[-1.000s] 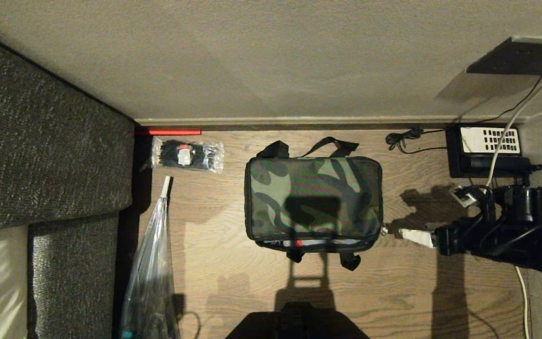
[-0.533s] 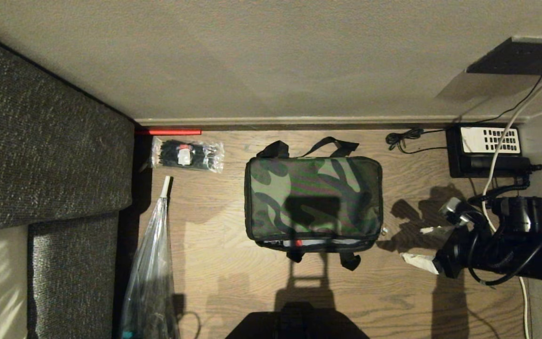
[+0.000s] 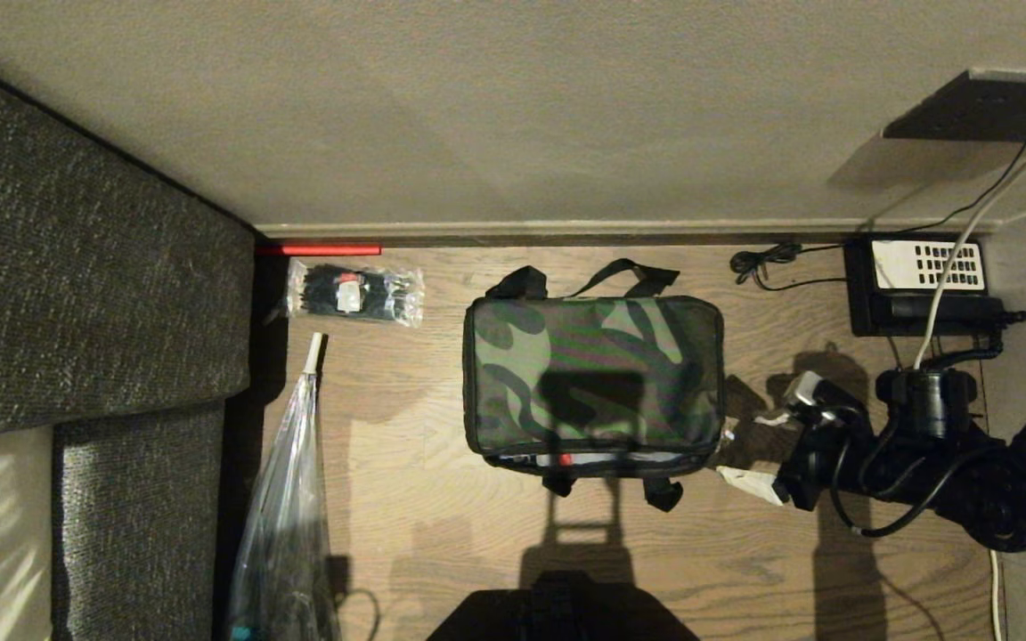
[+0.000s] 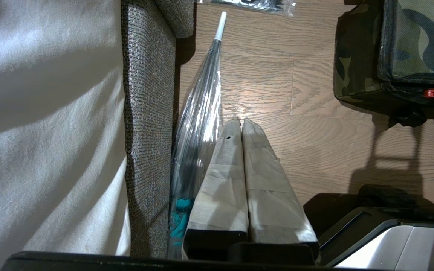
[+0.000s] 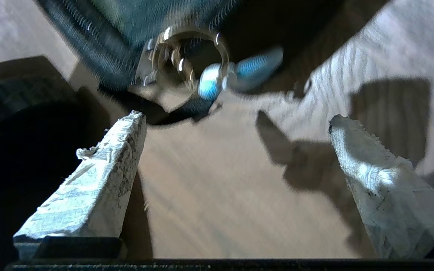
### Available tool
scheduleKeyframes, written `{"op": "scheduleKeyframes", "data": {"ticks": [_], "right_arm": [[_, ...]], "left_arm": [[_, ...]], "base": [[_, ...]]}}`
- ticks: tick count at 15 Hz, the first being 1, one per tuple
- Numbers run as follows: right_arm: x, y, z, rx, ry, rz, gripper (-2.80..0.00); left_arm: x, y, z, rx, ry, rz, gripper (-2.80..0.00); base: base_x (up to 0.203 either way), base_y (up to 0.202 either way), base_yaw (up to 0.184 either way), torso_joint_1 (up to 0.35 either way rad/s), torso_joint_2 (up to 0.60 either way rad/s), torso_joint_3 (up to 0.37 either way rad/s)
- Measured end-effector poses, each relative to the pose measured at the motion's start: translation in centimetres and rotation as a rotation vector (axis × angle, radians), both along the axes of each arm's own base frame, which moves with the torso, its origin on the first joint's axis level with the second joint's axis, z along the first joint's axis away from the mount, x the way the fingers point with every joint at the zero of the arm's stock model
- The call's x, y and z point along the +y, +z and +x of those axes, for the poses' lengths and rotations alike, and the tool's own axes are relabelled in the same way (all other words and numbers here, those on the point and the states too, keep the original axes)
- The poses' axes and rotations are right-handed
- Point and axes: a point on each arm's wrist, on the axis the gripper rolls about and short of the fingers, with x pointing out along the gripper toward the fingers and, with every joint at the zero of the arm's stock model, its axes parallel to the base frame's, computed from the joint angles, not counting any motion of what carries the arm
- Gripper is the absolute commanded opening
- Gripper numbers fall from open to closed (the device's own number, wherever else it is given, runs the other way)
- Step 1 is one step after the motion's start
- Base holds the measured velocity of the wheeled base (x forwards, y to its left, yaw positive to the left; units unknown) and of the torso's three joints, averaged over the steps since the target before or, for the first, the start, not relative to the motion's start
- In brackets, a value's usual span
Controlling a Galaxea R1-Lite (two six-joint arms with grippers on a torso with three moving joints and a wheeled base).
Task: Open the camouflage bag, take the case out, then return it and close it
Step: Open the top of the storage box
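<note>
The camouflage bag [image 3: 593, 374] lies on the wooden floor with its green lid down and its black straps at the back and front. A thin pale gap with a small red spot [image 3: 565, 459] runs along its front edge. The case is hidden. My right gripper [image 3: 752, 450] is open beside the bag's right front corner, just short of the metal zipper ring [image 3: 727, 436]. The right wrist view shows that ring [image 5: 188, 56] ahead of the open gripper [image 5: 236, 117], with nothing between the fingers. My left gripper [image 4: 239, 121] hangs parked and shut near the sofa, left of the bag [image 4: 409, 45].
A grey sofa [image 3: 77, 267] lines the left side, with a wrapped umbrella [image 3: 286, 499] and a packet of black ties [image 3: 354, 294] next to it. A black telephone [image 3: 918, 285] and cables [image 3: 767, 263] sit at the back right by the wall.
My right wrist has rolled, so both fingers now show spread apart. The gripper drew back a little from the bag's corner, then came in again towards it. The bag has not moved.
</note>
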Motion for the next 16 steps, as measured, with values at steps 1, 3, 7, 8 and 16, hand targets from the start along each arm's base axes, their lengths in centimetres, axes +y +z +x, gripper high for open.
{"op": "scheduleKeyframes", "data": {"ticks": [1, 3, 7, 8, 16], "right_arm": [[0.1, -0.2, 0.4, -0.018, 0.005, 0.001, 0.0], [0.3, -0.7, 1.1, -0.05, 0.011, 0.003, 0.0], [0.4, -1.4, 2.5, -0.087, 0.025, 0.027, 0.0], [0.4, -1.6, 2.7, -0.085, 0.032, 0.034, 0.0], [0.6, -1.3, 3.4, -0.101, 0.068, 0.094, 0.0]], "left_arm": [[0.0, 0.0, 0.0, 0.0, 0.0, 0.0, -2.8], [0.0, 0.0, 0.0, 0.0, -0.001, 0.0, -2.8], [0.0, 0.0, 0.0, 0.0, -0.001, 0.0, -2.8], [0.0, 0.0, 0.0, 0.0, 0.0, 0.0, -2.8], [0.0, 0.0, 0.0, 0.0, 0.001, 0.0, -2.8]], "base": [[0.0, 0.0, 0.0, 0.0, 0.0, 0.0], [0.0, 0.0, 0.0, 0.0, 0.0, 0.0], [0.0, 0.0, 0.0, 0.0, 0.0, 0.0], [0.0, 0.0, 0.0, 0.0, 0.0, 0.0], [0.0, 0.0, 0.0, 0.0, 0.0, 0.0]]}}
